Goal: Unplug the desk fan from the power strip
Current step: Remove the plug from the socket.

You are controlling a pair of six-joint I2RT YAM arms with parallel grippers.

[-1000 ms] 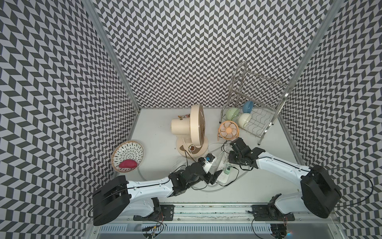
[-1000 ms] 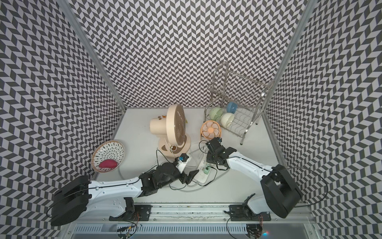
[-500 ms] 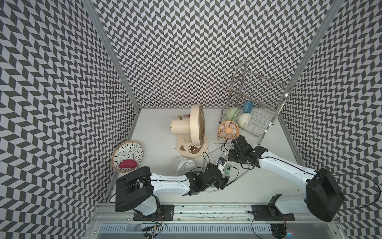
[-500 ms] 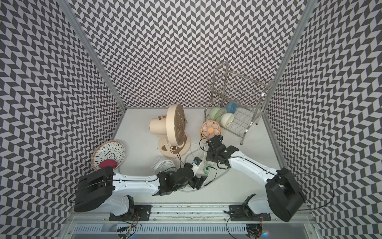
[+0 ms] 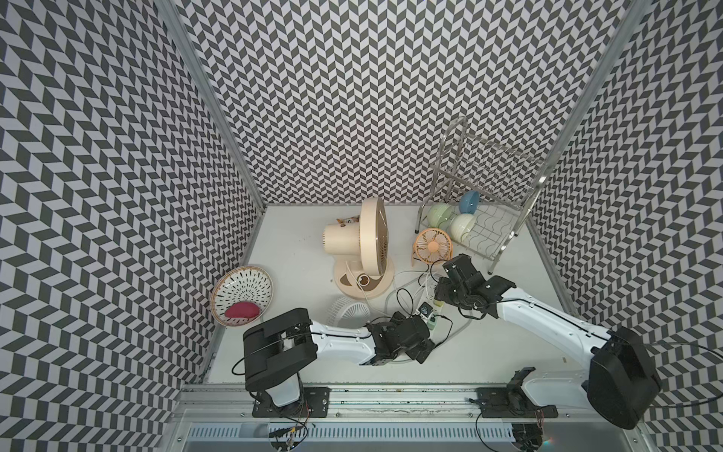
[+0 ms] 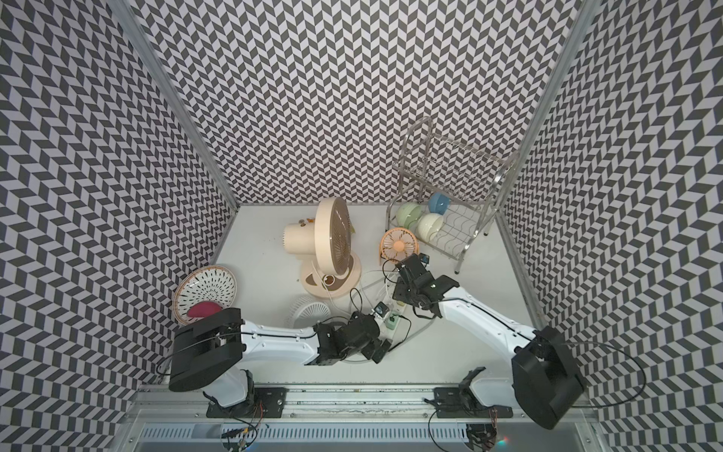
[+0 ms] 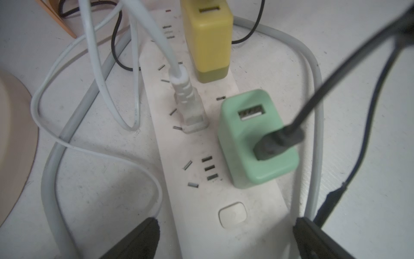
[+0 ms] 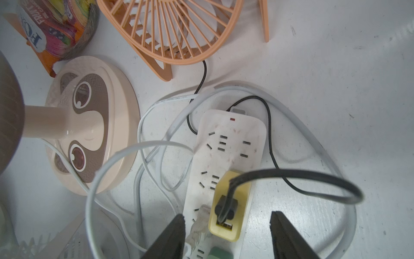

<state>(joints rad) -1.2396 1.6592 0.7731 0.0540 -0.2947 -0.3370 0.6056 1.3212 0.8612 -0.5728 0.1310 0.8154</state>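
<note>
Fingers (image 7: 139,237) spread wide, left hand (image 7: 226,228) straddles power strip (image 7: 179,157) (right hand (image 8: 227,220), also spread empty, over yellow adapter (image 8: 243,201)).

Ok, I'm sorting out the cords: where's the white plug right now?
In the left wrist view the white plug sits in the power strip, mid-strip, between the yellow adapter and the green adapter.

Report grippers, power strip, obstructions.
Left gripper open, right gripper open, both empty. White moulded plug seated in long flat white plastic power strip. Yellow block charger, green cube charger crowd it.
</note>
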